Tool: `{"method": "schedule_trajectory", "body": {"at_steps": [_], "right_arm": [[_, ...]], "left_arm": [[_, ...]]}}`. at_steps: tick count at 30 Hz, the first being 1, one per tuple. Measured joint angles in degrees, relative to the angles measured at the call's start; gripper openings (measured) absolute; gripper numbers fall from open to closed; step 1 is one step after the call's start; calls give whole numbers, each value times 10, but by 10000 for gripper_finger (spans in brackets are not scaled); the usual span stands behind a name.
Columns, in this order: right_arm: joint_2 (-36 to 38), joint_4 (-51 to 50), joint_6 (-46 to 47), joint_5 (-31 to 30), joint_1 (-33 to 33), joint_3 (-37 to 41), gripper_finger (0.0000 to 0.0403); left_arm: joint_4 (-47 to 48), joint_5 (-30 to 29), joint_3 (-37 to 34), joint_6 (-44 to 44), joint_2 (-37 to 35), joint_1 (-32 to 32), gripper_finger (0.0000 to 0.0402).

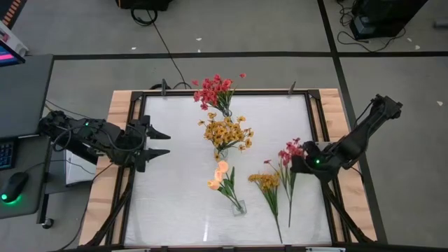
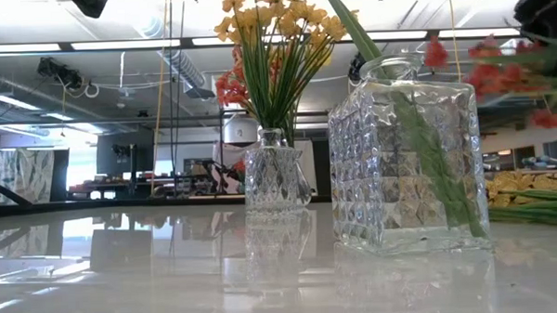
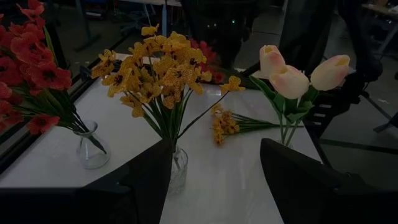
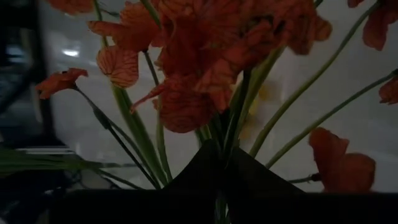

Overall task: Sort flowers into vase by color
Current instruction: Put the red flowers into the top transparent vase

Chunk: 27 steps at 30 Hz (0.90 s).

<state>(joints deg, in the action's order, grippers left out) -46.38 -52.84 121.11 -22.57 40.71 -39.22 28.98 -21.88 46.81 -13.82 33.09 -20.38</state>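
Right gripper [image 1: 302,162], at the table's right side: fingers clamped on the stems of a loose red sprig [image 1: 290,155], blossoms fanned just ahead of the pincer in the right wrist view, the sprig apparently only partly raised, its stem end trailing toward the table [image 1: 175,203]; beside it, a loose yellow-orange sprig [image 1: 268,184] lying flat, not yet sorted; farther in, three glass vases already stocked by colour: red bunch [image 1: 213,89] at the far edge, yellow bunch [image 1: 225,131] mid-table, peach tulips [image 1: 221,175] nearest; left gripper [image 1: 159,142], at the left side, fingers apart, holding nothing, waiting; judged remaining: two sprigs, red to red vase, yellow to yellow.
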Motion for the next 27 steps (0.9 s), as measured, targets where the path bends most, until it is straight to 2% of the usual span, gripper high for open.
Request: {"method": "schedule_trajectory", "body": {"at_steps": [7,16,21,27], "right_arm": [[51,0,-72,-102,0,0,24],[120,11,-220,-232,0,0,24],[161,49,-363,-282,0,0,24],[212,153,-601,-323,0,0,24]], "left_arm": [[0,0,0,0,0,0,249],[0,0,0,0,0,0,249],[0,0,0,0,0,0,249],[0,0,0,0,0,0,249]]}}
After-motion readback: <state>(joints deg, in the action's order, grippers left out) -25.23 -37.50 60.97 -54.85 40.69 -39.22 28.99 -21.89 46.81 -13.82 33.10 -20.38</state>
